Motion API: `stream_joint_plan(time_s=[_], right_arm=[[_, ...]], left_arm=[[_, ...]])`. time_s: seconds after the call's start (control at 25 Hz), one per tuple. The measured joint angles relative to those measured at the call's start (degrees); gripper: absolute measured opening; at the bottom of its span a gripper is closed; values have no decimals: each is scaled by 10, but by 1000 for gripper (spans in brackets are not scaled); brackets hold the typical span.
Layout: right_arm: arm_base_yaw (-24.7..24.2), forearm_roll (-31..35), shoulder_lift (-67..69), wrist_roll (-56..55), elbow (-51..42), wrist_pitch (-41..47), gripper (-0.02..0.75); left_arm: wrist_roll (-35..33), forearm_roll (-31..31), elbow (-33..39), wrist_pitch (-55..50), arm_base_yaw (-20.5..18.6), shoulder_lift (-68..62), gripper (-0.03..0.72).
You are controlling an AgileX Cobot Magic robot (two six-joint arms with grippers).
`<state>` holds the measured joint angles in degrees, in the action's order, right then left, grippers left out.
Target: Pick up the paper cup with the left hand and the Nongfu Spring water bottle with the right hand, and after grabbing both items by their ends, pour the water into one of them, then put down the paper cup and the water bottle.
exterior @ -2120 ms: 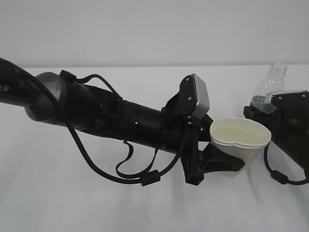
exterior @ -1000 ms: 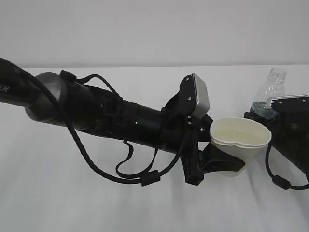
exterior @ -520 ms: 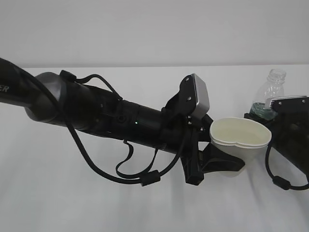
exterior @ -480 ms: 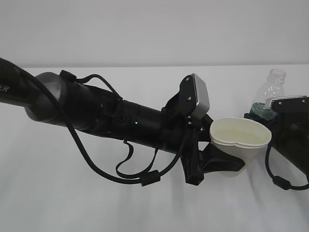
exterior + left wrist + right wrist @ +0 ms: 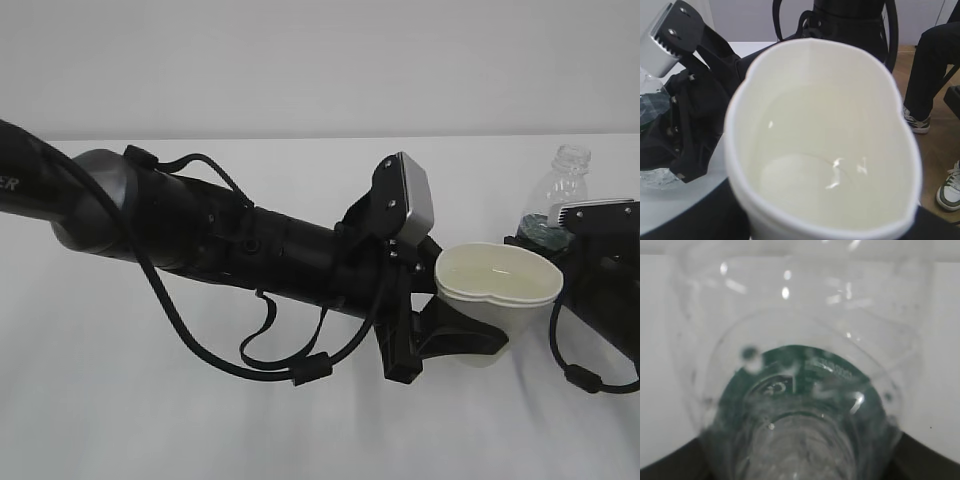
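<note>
Near the right edge of the white table, both task objects are in grasp. Left gripper: closed around the lower body of the paper cup, whose rolled rim is squeezed into a bean-shaped outline; the cup sits upright and low over the table, though contact with the surface cannot be judged. The left wrist view shows water pooled in the cup's cream interior, with glints on its surface. Right gripper: closed on the Nongfu Spring water bottle at the dark green label band; the bottle stands nearly upright just beside and behind the cup, its uncapped neck pointing up and clear of the cup's rim. The right wrist view looks through the bottle's clear upper part down at its green label.

Step in hand, as judged: pouring appears complete, since liquid lies in the cup and the bottle is upright again; the set-down phase is underway. Next move calls for lowering each object until its base rests flat on the table, then widening each set of jaws gently, so the squeezed cup does not spring and slop water, before retreating.
</note>
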<state>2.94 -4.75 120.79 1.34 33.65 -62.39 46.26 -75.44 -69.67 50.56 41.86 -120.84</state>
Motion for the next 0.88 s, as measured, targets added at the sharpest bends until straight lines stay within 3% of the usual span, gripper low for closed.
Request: stream_joint_plan(time_s=[0.88], right_arm=[[0, -4, 0, 0, -21, -28, 530]], left_arm=[[0, 0, 0, 5, 0, 0, 396]])
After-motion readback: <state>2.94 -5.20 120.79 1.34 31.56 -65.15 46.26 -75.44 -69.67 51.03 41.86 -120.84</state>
